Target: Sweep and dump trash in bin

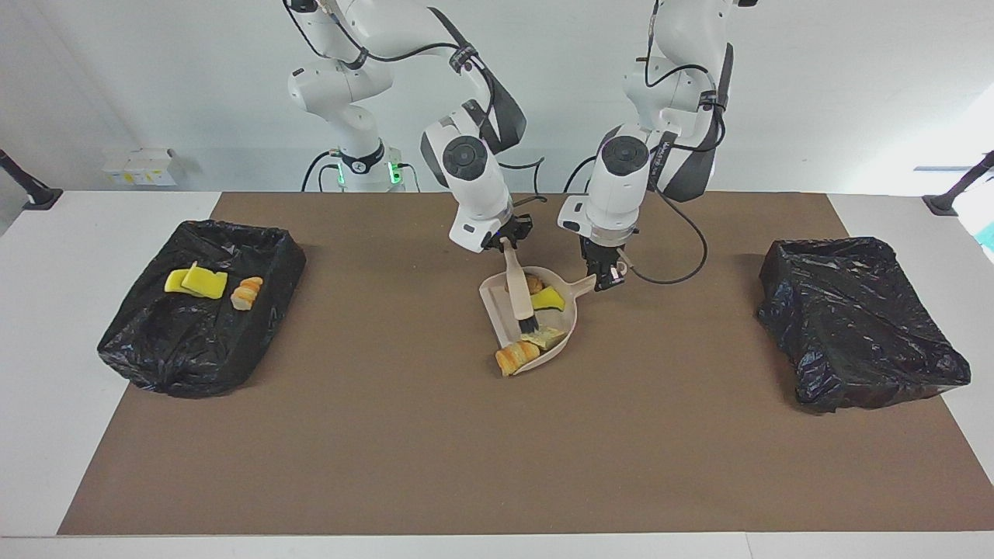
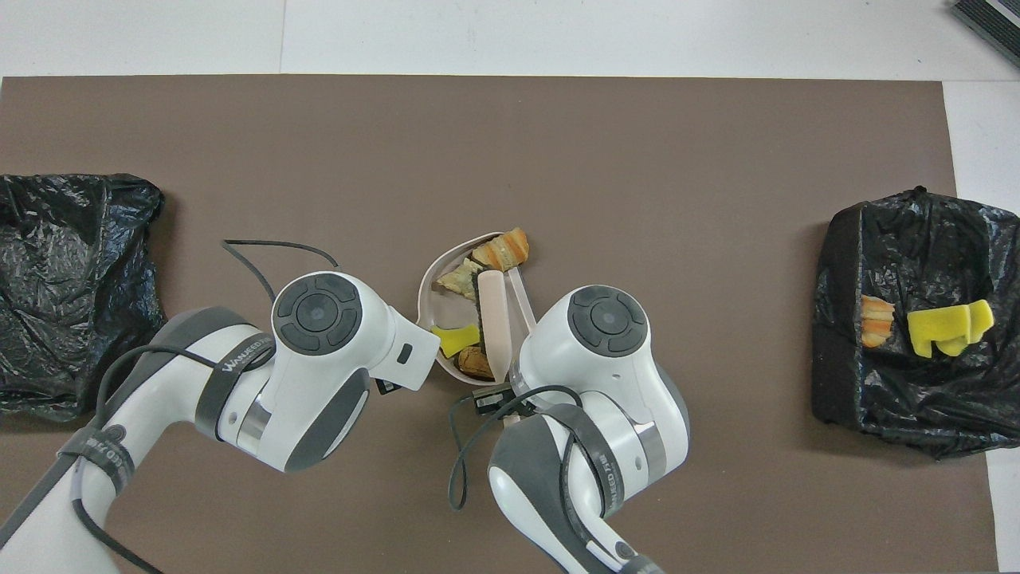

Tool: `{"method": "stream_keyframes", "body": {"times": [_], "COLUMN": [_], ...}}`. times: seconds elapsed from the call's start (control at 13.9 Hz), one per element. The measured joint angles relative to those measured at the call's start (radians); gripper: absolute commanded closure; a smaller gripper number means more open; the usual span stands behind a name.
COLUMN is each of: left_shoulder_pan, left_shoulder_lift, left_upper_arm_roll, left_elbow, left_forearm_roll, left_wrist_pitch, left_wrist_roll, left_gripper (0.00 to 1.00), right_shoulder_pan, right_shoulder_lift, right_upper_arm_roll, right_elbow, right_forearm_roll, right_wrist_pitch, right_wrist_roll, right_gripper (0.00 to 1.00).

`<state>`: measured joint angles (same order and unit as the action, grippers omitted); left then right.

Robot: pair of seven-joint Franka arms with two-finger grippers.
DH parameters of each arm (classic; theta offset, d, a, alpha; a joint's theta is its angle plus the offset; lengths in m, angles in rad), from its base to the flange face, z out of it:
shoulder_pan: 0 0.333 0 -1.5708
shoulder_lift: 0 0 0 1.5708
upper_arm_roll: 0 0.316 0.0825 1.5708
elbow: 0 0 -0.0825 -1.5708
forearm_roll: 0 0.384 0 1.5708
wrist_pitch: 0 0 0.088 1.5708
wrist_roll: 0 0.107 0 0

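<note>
My right gripper [image 1: 505,237] is shut on the pale handle of a brush [image 1: 516,289], whose dark bristles rest inside the pale dustpan [image 1: 495,304]. My left gripper [image 1: 604,272] is shut on the dustpan's handle [image 1: 585,286] and holds the pan on the brown mat. In the pan lie a brown nugget [image 1: 534,285], a yellow-green sponge piece [image 1: 549,298] and a tan chunk [image 1: 545,337]. Another tan chunk [image 1: 516,358] sits at the pan's open lip. In the overhead view the brush [image 2: 492,323] lies across the pan [image 2: 442,307].
A black-bagged bin [image 1: 202,341] at the right arm's end holds yellow sponge pieces [image 1: 196,281] and an orange-tan chunk [image 1: 247,293]. A second black-bagged bin [image 1: 854,318] stands at the left arm's end. Brown mat [image 1: 497,450] covers the table's middle.
</note>
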<state>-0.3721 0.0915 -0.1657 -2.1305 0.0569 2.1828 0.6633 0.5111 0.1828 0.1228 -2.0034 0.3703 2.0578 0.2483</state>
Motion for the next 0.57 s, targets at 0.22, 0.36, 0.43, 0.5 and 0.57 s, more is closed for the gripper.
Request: {"method": "stream_keyframes", "body": {"times": [0.22, 0.36, 0.43, 0.5, 0.57], "left_shoulder_pan": [-0.002, -0.009, -0.014, -0.016, -0.017], "left_shoulder_lift": [0.000, 0.000, -0.001, -0.001, -0.001], "left_upper_arm_roll": [-0.001, -0.002, -0.002, -0.002, -0.002], "left_elbow": [-0.001, -0.001, -0.001, -0.001, -0.001], "left_forearm_roll": [-0.001, -0.001, -0.001, -0.001, -0.002], "left_wrist_pitch": [0.000, 0.000, 0.001, 0.001, 0.001], "left_wrist_roll": [-0.141, -0.199, -0.214, -0.230, -0.254], "left_gripper": [1.00, 1.00, 1.00, 1.00, 1.00], "right_shoulder_pan": [-0.012, -0.044, -0.063, -0.078, -0.089], "right_shoulder_lift": [-0.031, -0.073, -0.088, -0.097, -0.099], "right_upper_arm_roll": [-0.011, -0.019, -0.020, -0.021, -0.022], "right_elbow": [0.040, 0.055, 0.060, 0.064, 0.064], "right_forearm_roll": [0.001, -0.004, -0.018, -0.052, -0.087], "right_wrist_pitch": [-0.149, -0.243, -0.274, -0.291, -0.294], "right_wrist_roll": [0.001, 0.001, 0.000, 0.000, 0.000], "right_gripper": [1.00, 1.00, 1.00, 1.00, 1.00]}}
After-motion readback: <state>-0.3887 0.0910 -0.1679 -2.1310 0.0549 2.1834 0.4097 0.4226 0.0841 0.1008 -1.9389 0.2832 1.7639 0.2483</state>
